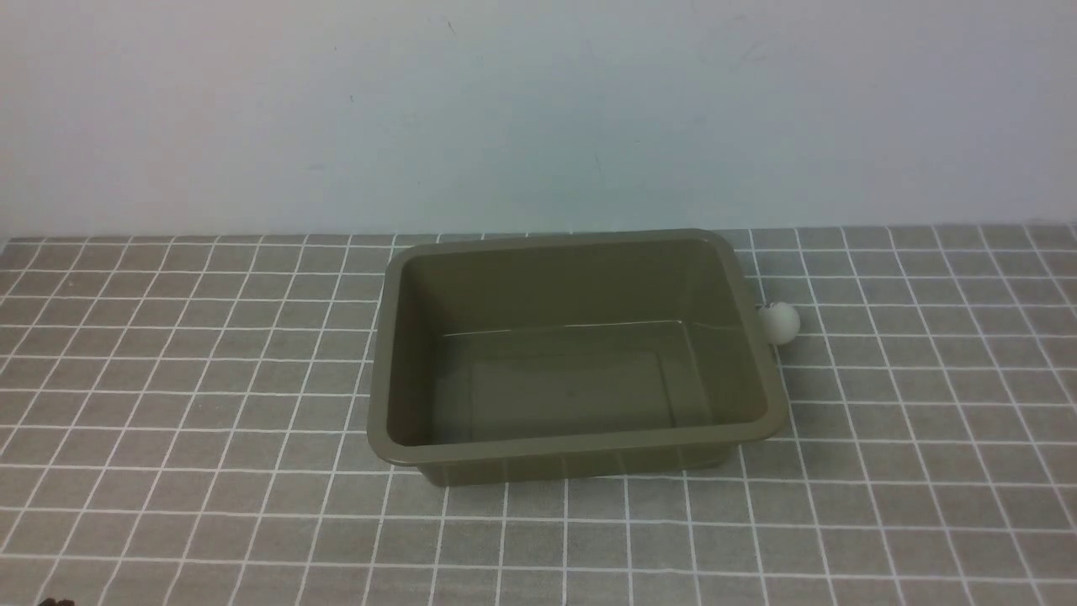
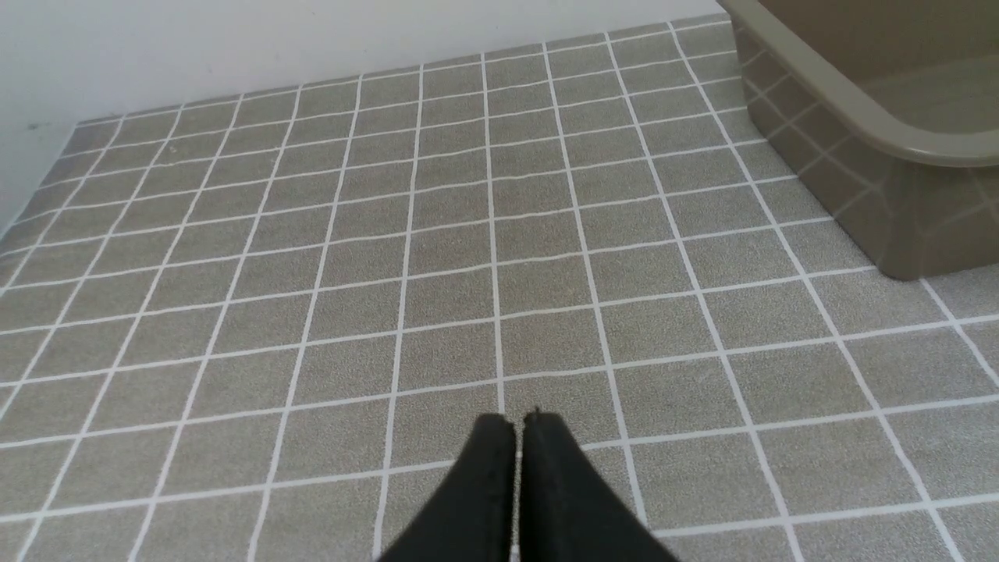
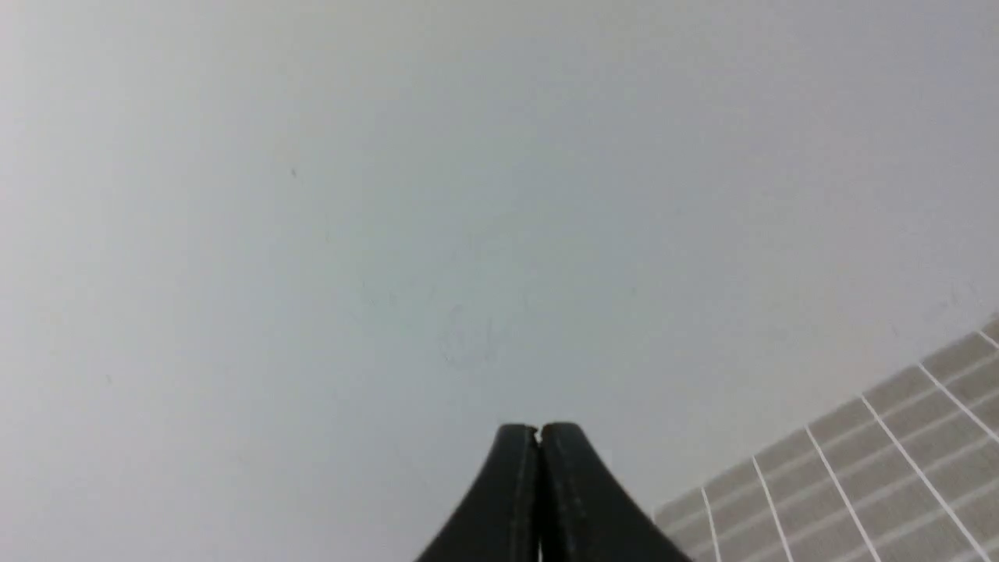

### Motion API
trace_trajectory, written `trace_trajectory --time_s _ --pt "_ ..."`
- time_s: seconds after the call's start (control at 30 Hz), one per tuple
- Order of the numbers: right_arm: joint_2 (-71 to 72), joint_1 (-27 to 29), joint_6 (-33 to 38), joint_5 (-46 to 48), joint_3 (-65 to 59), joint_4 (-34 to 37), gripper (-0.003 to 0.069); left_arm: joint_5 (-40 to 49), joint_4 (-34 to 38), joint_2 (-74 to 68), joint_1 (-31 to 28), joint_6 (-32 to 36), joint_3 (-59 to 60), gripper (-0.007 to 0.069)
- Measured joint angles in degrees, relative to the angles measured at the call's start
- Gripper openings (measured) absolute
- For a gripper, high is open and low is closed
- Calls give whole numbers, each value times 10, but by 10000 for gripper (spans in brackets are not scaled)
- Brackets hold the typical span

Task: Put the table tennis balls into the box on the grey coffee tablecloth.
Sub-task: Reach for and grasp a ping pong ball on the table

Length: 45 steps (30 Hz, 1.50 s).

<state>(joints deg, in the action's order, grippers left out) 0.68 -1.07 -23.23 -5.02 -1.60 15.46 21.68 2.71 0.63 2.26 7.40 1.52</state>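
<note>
An olive-green box [image 1: 383, 396] stands empty in the middle of the grey coffee tablecloth [image 1: 168, 421]. One white table tennis ball [image 1: 779, 322] rests on the cloth against the box's right rim. Neither arm shows in the front view. In the left wrist view my left gripper [image 2: 519, 421] is shut with nothing between its fingers, low over the cloth [image 2: 390, 234], and a corner of the box [image 2: 858, 133] lies off to one side. My right gripper [image 3: 538, 429] is shut and empty too, facing the pale wall with a strip of cloth [image 3: 897, 460] at the edge.
A plain pale wall [image 1: 538, 109] rises right behind the cloth's far edge, a short way behind the box. The gridded cloth spreads wide on both sides of the box and in front of it.
</note>
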Motion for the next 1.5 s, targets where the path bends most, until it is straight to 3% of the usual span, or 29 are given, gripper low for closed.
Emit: trace_trajectory --time_s 0.1,0.2,0.37,0.53,0.6,0.83,0.93,1.2,1.33,1.5 --pt "0 -3 -13 -39 10 1 -10 0 0 0 0 0 0 -5" --pt "-33 -11 -9 14 85 -25 -10 0 0 0 0 0 0 -5" --pt "-230 -25 31 222 274 -112 -10 0 0 0 0 0 0 -5" --pt "-511 -30 94 454 464 -128 -10 0 0 0 0 -1 0 -5" --pt "-588 -30 115 497 515 -129 -10 0 0 0 0 -2 0 -5" --pt "-841 -31 186 593 696 -106 -10 0 0 0 0 -2 0 -5" --pt "-946 -31 227 622 782 -58 -10 0 0 0 0 -2 0 -5" --pt "-1113 -33 242 666 945 -9 -2 0 0 0 0 -2 0 -5" --pt "-1195 -33 240 698 1018 -2 58 0 0 0 0 -2 0 -5" --pt "-1284 -33 238 747 1119 13 235 0 0 0 0 -2 0 -5"
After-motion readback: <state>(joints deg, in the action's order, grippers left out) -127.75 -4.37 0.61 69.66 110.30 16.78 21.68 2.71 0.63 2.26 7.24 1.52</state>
